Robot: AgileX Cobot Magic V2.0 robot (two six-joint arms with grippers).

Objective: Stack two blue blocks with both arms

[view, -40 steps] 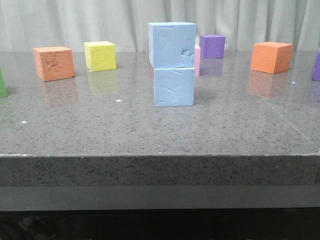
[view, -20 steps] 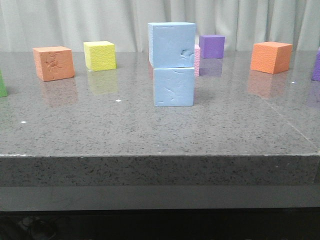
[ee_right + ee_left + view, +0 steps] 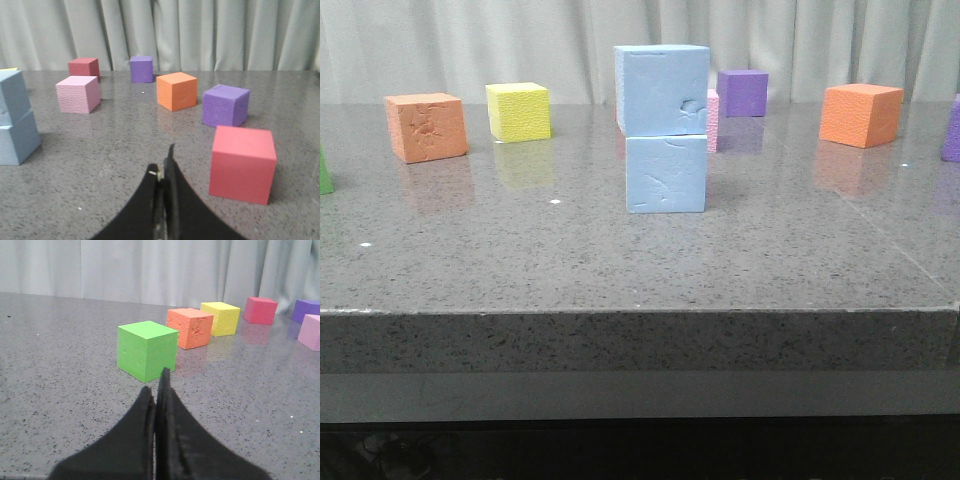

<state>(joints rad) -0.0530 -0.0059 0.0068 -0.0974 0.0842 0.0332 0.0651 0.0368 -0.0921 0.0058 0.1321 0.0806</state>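
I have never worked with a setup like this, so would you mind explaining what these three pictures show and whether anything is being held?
This is a two-armed table robot. The front view looks forward over a grey table: the upper blue block sits on the lower blue block, with other coloured cubes around. The other two pictures come from cameras on the wrists. The left gripper is shut and empty, facing a green cube. The right gripper is also shut and empty, beside a red cube. Nothing is held; the stack stands alone.

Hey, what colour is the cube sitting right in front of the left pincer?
Bright green cube, clearest in the left wrist view; the shut left pincer points at it.
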